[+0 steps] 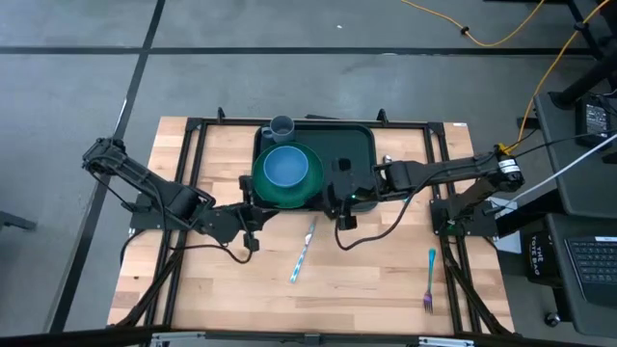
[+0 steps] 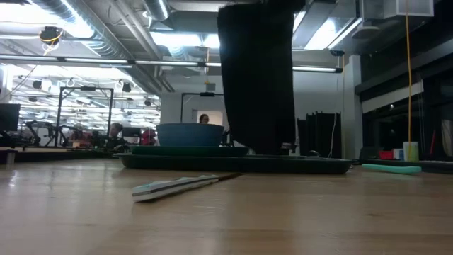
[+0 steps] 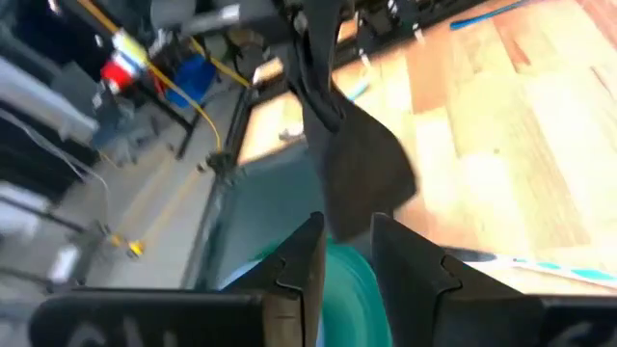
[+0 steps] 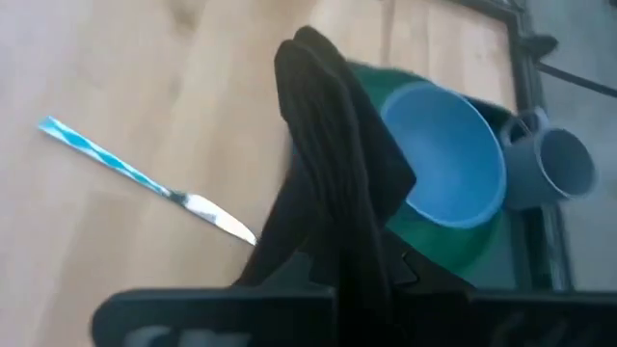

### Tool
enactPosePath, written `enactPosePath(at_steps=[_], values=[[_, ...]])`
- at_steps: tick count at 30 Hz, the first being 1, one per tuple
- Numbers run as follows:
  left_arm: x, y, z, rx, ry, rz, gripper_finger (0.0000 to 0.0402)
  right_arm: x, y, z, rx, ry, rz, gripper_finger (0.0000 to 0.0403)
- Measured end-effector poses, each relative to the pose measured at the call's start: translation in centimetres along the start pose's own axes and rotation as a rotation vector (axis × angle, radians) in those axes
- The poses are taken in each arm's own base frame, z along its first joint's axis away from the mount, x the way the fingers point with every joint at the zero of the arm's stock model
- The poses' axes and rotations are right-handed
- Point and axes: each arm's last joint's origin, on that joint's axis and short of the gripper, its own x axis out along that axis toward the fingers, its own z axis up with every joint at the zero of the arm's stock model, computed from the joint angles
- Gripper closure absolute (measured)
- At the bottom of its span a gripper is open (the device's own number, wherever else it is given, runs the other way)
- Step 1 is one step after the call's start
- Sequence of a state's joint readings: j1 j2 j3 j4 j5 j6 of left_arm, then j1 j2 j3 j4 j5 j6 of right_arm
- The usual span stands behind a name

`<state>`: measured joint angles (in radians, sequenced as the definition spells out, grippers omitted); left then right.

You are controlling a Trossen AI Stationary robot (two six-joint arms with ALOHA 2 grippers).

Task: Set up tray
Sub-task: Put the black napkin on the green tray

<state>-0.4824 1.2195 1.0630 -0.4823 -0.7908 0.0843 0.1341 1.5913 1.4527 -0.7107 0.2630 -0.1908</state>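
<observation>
The dark green tray lies at the table's far middle. On it rests a round green plate with a blue bowl on top, and a grey-blue mug stands at its far left. My right gripper is over the tray beside the plate, shut on a black cloth. My left gripper is at the plate's near left edge, its fingers apart. The cloth's end hangs just beyond them; whether they touch it I cannot tell. My right gripper holds the black cloth by a bunched part that covers the fingers, so the hold itself is hidden. It comes slanting down from the table's right. The cloth hangs in folds, its lower end at tray level.
A knife with a blue-and-white handle lies on the bare wood near the table's middle. A fork with a teal handle lies at the near right. The tray's right half is bare.
</observation>
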Motion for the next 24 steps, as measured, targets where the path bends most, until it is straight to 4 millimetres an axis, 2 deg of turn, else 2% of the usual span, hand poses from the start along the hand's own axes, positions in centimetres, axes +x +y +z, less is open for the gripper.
enactPosePath(at_steps=[5,12,18,24], values=[[-0.6,0.5,-1.3,-0.086,-0.005,-0.001,0.0342,-0.3,-0.4,-0.6,-0.037,0.049,-0.055,0.0393],[-0.8,0.5,-3.5,-0.099,0.008,-0.002,0.0378,-0.1,-3.0,-2.4,-0.063,0.158,-0.093,0.0393],[-0.5,0.1,-4.9,-0.112,0.034,-0.002,0.0399,0.9,-6.5,-5.0,-0.111,0.179,-0.161,0.0393],[-0.4,0.0,-5.1,-0.107,0.042,-0.001,0.0396,1.3,-11.3,-7.1,-0.185,0.184,-0.211,0.0393]])
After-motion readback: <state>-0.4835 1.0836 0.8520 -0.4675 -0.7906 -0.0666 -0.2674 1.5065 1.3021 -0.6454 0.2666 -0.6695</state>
